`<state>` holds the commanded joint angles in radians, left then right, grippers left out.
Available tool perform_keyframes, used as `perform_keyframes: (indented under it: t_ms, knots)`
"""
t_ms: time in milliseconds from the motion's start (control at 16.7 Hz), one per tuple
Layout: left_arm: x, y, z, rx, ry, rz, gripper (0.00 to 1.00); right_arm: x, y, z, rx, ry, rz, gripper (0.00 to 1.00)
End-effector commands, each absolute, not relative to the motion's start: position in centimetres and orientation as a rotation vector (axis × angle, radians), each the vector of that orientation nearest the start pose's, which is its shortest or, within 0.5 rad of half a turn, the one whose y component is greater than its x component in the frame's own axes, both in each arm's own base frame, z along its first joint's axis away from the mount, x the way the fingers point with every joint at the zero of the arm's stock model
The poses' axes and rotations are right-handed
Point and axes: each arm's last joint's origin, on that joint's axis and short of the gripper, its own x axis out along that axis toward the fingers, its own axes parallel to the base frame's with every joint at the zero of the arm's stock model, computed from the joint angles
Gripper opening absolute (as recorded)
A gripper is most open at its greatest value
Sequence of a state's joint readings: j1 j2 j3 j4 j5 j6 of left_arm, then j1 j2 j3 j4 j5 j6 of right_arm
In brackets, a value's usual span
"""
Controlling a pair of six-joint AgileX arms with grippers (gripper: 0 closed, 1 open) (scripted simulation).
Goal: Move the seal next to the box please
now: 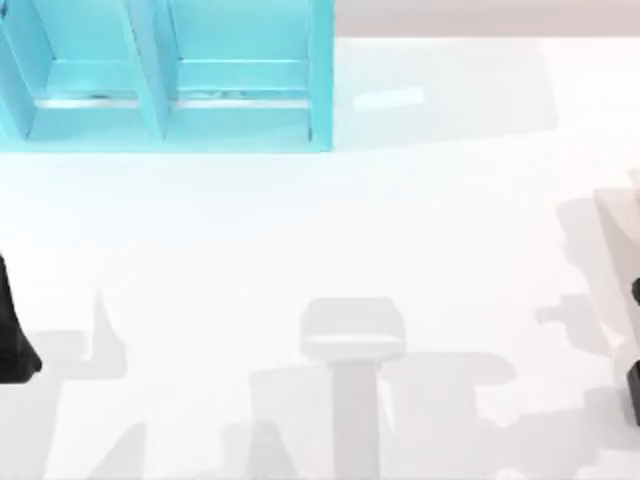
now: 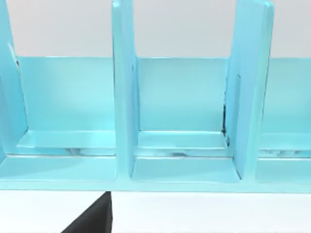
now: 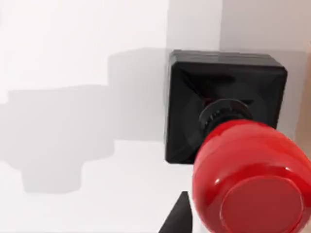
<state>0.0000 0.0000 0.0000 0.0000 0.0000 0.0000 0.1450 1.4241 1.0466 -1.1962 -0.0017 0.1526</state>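
The seal [image 3: 228, 141] is standing upright on the white table [image 3: 73, 48], seen close from the right wrist view: a square black base with rounded corners and a glossy, slightly dished top, a short dark ribbed neck, and above it a round knob of glossy red, smooth as plastic, with a flat circular cap catching soft highlights. It is sitting just below the right arm's camera, very near that gripper, of which a single dark pointed sliver [image 3: 179, 216] is showing beside the knob; whether its fingers are spread or closed cannot be told, and nothing is visibly being gripped. In the top view, dark parts of the right arm [image 1: 634, 390] are showing at the table's right edge, and the seal itself cannot be made out there.

The left arm [image 1: 15, 335] is sitting at the table's left edge as a black shape, its gripper facing the box [image 2: 184, 121], which is standing well apart from the seal at the far left of the table. The box [image 1: 170, 80] is a pale turquoise shelf-like piece with flat, smooth walls, upright dividers forming open compartments, and stepped floors. A black wedge [image 2: 92, 218] of the left gripper is lying low before it; its opening cannot be judged either.

The tabletop is plain, matte white, carrying soft grey shadows.
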Motion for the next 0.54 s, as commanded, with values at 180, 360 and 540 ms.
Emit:
perform_keyframes:
  t_ms: [180,360,540]
  knots:
    - [10.57,-0.12,16.0,0.0,0.0,0.0,1.0,23.42,3.59,22.76,0.009,1.574,-0.007,0.98]
    - [10.57,-0.12,16.0,0.0,0.0,0.0,1.0,23.42,3.59,22.76,0.009,1.574,-0.007,1.0]
    - [10.57,-0.12,16.0,0.0,0.0,0.0,1.0,23.42,3.59,22.76,0.009,1.574,-0.007,1.0]
